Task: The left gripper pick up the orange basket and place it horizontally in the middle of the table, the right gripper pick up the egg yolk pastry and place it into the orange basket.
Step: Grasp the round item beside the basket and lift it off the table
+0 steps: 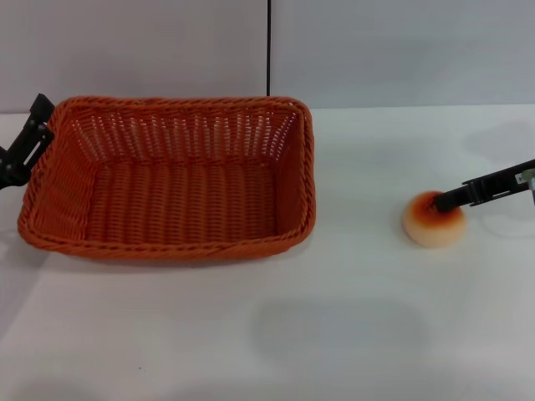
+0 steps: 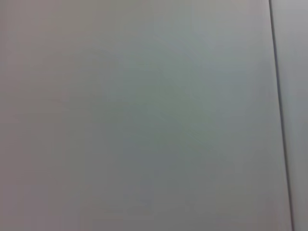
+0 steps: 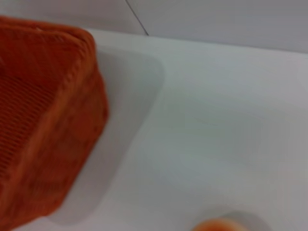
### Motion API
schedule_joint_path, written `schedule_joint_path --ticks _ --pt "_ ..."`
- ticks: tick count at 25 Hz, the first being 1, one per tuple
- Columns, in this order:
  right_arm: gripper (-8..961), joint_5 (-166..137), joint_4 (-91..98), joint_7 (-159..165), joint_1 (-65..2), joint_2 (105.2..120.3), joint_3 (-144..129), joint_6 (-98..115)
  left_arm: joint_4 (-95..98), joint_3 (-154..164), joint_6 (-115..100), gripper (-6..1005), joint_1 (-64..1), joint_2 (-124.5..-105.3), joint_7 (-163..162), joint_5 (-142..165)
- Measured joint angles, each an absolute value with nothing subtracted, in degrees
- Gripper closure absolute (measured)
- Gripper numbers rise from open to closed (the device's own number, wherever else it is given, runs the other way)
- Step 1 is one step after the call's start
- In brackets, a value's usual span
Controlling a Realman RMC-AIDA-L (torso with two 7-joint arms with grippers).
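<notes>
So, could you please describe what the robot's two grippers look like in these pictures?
The left gripper is a black, angular jaw piece with short dark fingers. The right gripper is a thin black forked bar, with a small pale fitting at its outer end. No cables or markings show.

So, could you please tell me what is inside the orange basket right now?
Nothing: the orange basket shows only bare woven floor. The egg yolk pastry sits on the table outside it.
</notes>
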State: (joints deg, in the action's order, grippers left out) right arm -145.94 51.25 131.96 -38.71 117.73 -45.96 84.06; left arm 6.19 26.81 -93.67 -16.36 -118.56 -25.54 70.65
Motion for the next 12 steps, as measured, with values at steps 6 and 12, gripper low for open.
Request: schedule_joint_path --ticks 6,12 --pt "849 -141.5 54.4 131.5 -36.4 117.53 -45.8 87.2 6.3 25.4 -94.0 199 -16.6 -118.44 -25.5 70.6" --pt "902 -137.7 61.2 131.8 -33.2 118.78 -46.0 90.2 6.6 25.3 -93.8 199 -16.7 -118.32 -25.3 70.6"
